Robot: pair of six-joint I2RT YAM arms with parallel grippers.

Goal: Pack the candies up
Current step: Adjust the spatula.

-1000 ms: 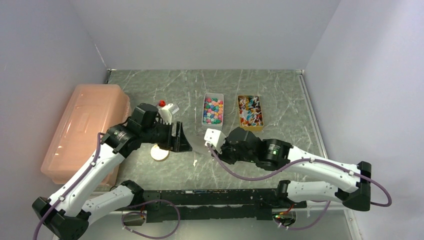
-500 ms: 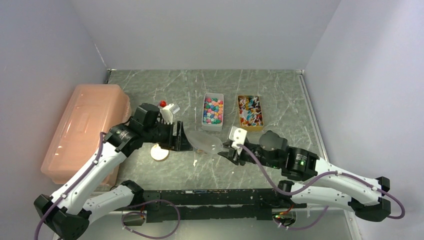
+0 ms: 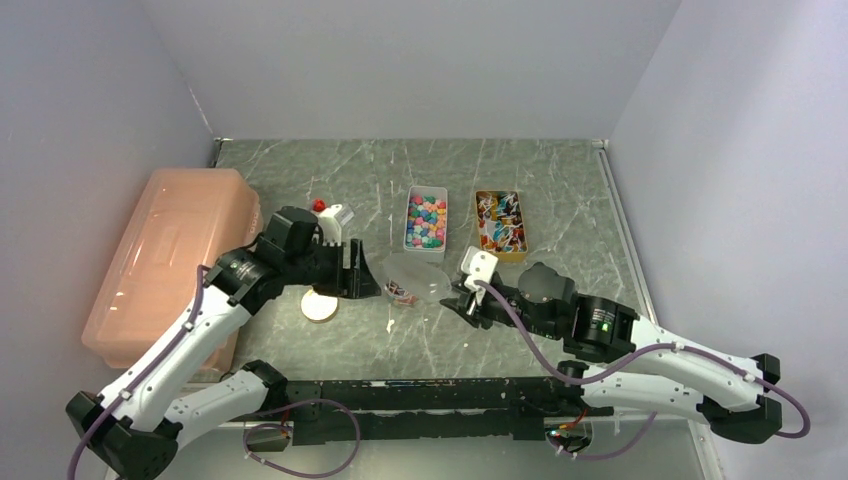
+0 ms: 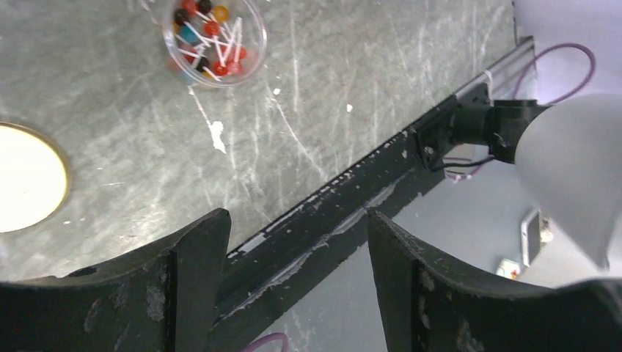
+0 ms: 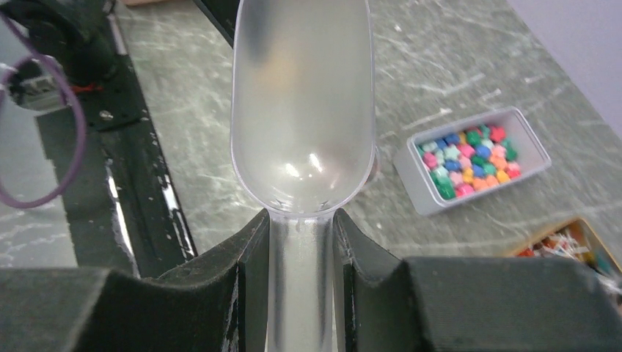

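Note:
The candies (image 3: 426, 220) are a heap of small pink, blue, green and yellow sweets in a white rectangular tray (image 3: 408, 236) at mid-table; they also show in the right wrist view as the candies (image 5: 473, 158). My right gripper (image 3: 468, 298) (image 5: 301, 227) is shut on the handle of a clear plastic scoop (image 3: 420, 276) (image 5: 301, 110). The scoop is empty and points left, just short of the tray. My left gripper (image 3: 356, 276) (image 4: 295, 220) stands open, with nothing between its fingers, left of the scoop.
A small clear cup of lollipops (image 3: 399, 291) (image 4: 213, 37) sits under the scoop's tip. A round cream lid (image 3: 320, 306) (image 4: 22, 187) lies beside the left gripper. An orange tray of wrapped sweets (image 3: 500, 224) stands right of the white tray. A pink lidded tub (image 3: 170, 260) fills the left edge.
My right arm has risen, bringing the scoop higher over the cup. The left gripper has barely moved.

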